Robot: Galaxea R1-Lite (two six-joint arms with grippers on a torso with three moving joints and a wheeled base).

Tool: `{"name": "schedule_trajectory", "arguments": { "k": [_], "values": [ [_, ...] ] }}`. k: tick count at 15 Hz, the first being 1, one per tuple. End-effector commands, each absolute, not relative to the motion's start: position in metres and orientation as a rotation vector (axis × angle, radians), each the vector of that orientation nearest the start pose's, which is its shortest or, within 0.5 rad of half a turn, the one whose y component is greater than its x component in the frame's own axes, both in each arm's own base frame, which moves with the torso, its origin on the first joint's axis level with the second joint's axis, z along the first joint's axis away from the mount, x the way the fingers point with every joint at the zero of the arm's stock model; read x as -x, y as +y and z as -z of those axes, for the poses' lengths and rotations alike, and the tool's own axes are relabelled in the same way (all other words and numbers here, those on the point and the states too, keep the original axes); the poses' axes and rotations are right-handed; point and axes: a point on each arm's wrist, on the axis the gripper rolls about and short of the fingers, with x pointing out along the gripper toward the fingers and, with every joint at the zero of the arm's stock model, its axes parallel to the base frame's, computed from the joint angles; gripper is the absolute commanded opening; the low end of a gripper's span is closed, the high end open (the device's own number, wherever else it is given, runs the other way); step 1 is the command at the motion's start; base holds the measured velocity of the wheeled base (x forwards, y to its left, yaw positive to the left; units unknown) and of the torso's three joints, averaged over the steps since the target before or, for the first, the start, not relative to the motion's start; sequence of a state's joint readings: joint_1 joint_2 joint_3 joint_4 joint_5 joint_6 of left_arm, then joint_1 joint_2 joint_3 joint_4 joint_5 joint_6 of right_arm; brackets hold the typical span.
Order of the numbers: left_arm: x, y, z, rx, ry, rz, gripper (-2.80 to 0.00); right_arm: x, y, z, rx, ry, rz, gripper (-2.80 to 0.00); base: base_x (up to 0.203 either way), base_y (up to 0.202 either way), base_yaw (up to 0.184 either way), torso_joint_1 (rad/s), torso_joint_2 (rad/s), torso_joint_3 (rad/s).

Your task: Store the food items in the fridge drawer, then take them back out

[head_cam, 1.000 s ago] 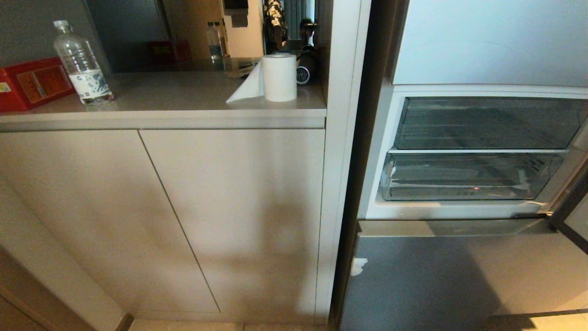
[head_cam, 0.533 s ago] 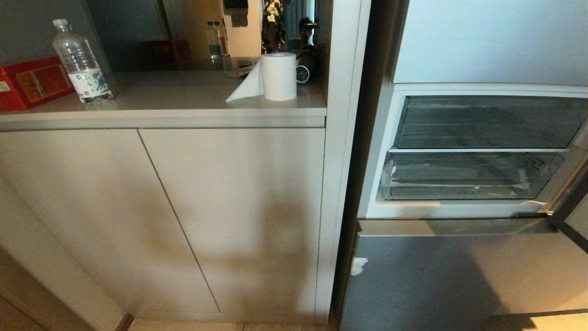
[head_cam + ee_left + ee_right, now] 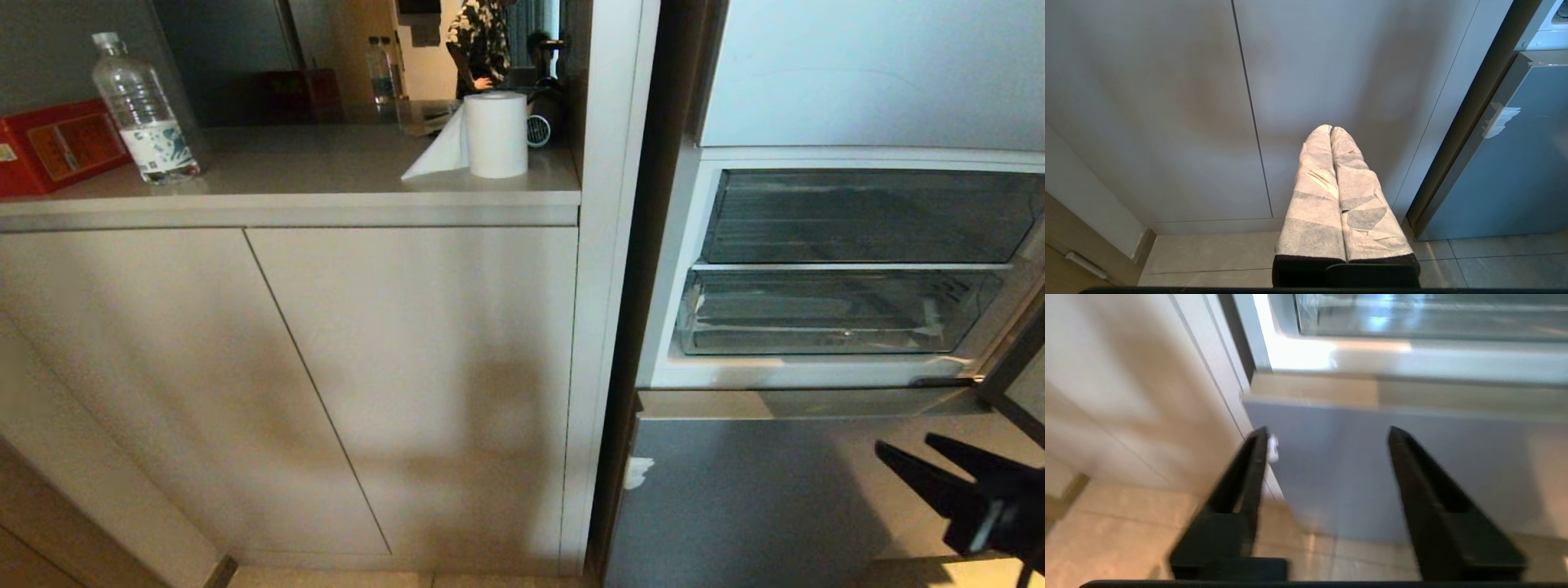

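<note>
Standing open beside the cabinet, the fridge shows its lower clear fridge drawer pushed in, bare room before it. Below the drawer, the right gripper has newly entered, fingers spread, empty. The left gripper hangs low, fingers pressed together.

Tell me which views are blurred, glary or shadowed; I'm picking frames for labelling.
Right wrist view: smeared throughout, the open right gripper soft-edged, with a bright glare patch on the fridge ledge. Head view: sharp, with a broad shadow across the cabinet doors and reflections on the clear drawers. Left wrist view: crisp, evenly lit, the shut left gripper in focus.
</note>
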State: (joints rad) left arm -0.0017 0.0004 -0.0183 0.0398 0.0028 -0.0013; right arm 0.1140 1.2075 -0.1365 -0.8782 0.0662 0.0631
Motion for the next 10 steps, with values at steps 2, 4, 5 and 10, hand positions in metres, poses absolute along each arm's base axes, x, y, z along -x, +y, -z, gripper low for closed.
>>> {"name": "schedule_trajectory", "arguments": {
  "k": [2, 4, 5, 10],
  "values": [
    [0.024, 0.000, -0.076, 0.001, 0.020, -0.002, -2.80, -0.223, 0.032, -0.112, -0.081, 0.312, -0.190, 0.00, 0.000, 0.000, 0.000, 0.000, 0.00, 0.000],
    [0.024, 0.000, -0.076, 0.001, 0.020, -0.002, -2.80, -0.264, 0.045, -0.100, -0.086, 0.279, -0.207, 0.00, 0.000, 0.000, 0.000, 0.000, 0.00, 0.000],
    [0.024, 0.000, -0.076, 0.001, 0.020, -0.002, -2.80, -0.282, 0.051, -0.094, -0.087, 0.258, -0.209, 0.00, 0.000, 0.000, 0.000, 0.000, 0.00, 0.000],
    [0.024, 0.000, -0.076, 0.001, 0.020, -0.002, -2.80, -0.352, 0.075, -0.077, -0.093, 0.114, -0.161, 0.00, 0.000, 0.000, 0.000, 0.000, 0.00, 0.000]
  ]
}}
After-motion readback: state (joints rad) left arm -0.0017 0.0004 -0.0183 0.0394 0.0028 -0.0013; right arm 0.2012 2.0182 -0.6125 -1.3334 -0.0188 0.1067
